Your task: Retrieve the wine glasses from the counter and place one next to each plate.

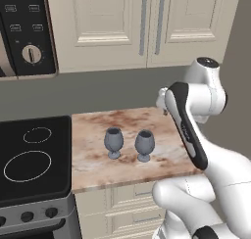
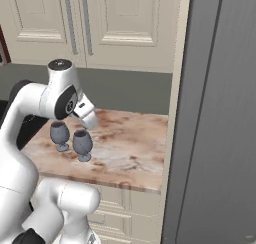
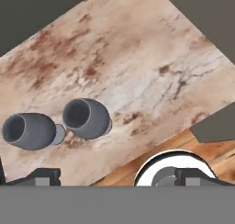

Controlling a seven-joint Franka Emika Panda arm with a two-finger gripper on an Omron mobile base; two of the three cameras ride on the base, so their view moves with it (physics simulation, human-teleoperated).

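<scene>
Standing side by side near the middle of the bench (image 1: 98,164), both wine glasses are upright, close together without touching: the left glass (image 1: 113,141) sits a little nearer the stove (image 1: 29,159), the right glass (image 1: 144,144) just beside it towards the arm. From the hand camera they appear from above, both open mouths visible, the left glass's foot almost at the right glass's rim.

Each looks small and light, with a rounded bowl on a short stem and a round foot. That shape is top-heavy, so a sideways nudge would likely tip one, and a tipped one could knock over its neighbour. The smooth curved bowl may slip in a loose grip; taking hold across the widest part of the bowl, or around the stem just under it, seems safest. They read as stiff and probably fragile, so a gentle squeeze is wiser.

The gripper (image 3: 114,182) hangs above the bench, its fingers spread wide and holding nothing, the tips showing at the bottom of the hand camera's picture.

The bench is flat, polished-looking veined stone, likely slick under the foot. Room is tight: a dark wall panel (image 2: 220,113) closes the right side, the stove borders the left, and cabinets (image 1: 142,27) hang above the back.
</scene>
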